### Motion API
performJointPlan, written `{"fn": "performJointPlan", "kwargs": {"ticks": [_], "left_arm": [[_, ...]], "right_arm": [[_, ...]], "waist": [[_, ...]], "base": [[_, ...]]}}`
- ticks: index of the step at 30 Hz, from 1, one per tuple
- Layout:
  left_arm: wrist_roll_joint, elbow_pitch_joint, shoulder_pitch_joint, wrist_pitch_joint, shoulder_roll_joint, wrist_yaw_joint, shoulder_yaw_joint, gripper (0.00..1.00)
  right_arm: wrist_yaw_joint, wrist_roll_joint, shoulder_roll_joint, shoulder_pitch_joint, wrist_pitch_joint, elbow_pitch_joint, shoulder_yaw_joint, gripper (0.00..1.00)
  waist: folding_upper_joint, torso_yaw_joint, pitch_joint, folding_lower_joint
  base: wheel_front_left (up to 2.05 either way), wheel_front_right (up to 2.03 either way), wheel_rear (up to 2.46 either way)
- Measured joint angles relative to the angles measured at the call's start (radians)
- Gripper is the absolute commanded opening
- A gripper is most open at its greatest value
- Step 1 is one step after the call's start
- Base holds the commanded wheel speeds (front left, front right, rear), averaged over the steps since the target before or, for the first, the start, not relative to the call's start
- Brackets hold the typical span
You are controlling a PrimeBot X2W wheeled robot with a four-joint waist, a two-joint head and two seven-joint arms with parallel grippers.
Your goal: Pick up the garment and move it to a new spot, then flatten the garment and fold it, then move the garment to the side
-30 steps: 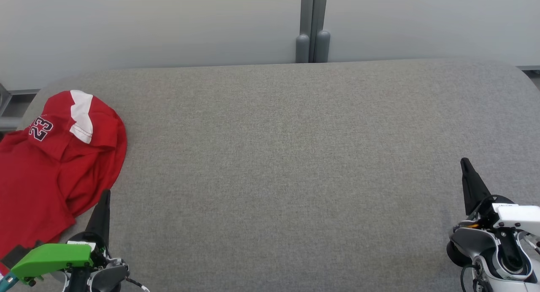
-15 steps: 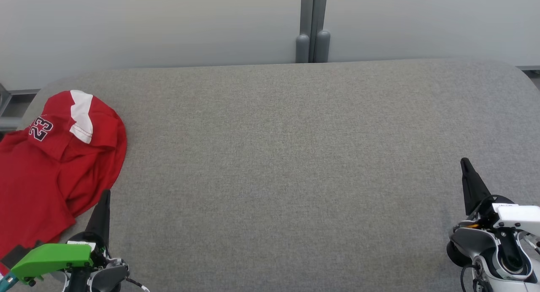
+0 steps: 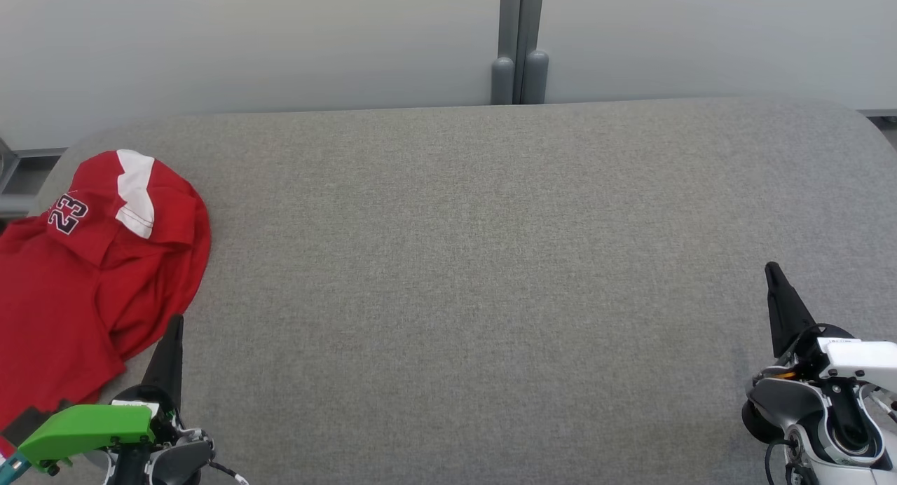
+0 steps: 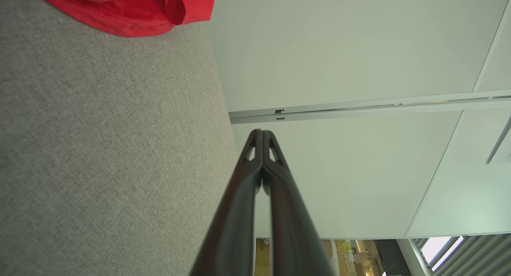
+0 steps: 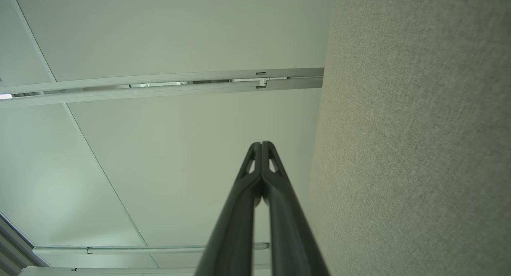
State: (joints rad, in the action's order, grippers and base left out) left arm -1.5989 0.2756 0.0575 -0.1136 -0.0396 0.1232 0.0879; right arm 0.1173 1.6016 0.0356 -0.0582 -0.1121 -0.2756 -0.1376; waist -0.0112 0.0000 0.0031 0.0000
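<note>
In the head view, the crumpled red fabric garment, marked with a white stripe and a dark 23, lay at the far left end of the broad grey cloth-covered table, spilling past the left edge of the frame. The left gripper stood at the near left, its long dark fingers pressed together and holding nothing. Its tip was just beside the garment's near hem, and whether it touched the cloth could not be told. The right gripper stood at the near right, likewise pinched closed and empty, well apart from the garment. A wide stretch of grey cloth ran between them, out to the table's rounded right corner. Pale wall panels and a grey upright post rose behind the far edge.

In the left wrist view, the closed fingers pointed past the table's edge toward the wall panels, and the garment's red hem lay on the grey cloth at the upper left.

In the right wrist view, the closed fingers pointed toward the wall panels, with the table's edge and grey cloth along the right
</note>
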Motion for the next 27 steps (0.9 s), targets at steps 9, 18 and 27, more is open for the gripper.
{"fn": "performJointPlan", "kwargs": {"ticks": [9, 18, 27], "left_arm": [[0.000, 0.000, 0.000, 0.000, 0.000, 0.000, 0.000, 0.00], [0.000, 0.000, 0.000, 0.000, 0.000, 0.000, 0.000, 0.00], [0.000, 0.000, 0.000, 0.000, 0.000, 0.000, 0.000, 0.00]], "right_arm": [[0.000, 0.000, 0.000, 0.000, 0.000, 0.000, 0.000, 0.00], [0.000, 0.000, 0.000, 0.000, 0.000, 0.000, 0.000, 0.00], [0.000, 0.000, 0.000, 0.000, 0.000, 0.000, 0.000, 0.00]], "waist": [[0.0000, 0.000, 0.000, 0.0000], [0.0000, 0.000, 0.000, 0.0000], [0.0000, 0.000, 0.000, 0.0000]], "base": [[0.00, 0.00, 0.00], [0.00, 0.00, 0.00], [0.00, 0.00, 0.00]]}}
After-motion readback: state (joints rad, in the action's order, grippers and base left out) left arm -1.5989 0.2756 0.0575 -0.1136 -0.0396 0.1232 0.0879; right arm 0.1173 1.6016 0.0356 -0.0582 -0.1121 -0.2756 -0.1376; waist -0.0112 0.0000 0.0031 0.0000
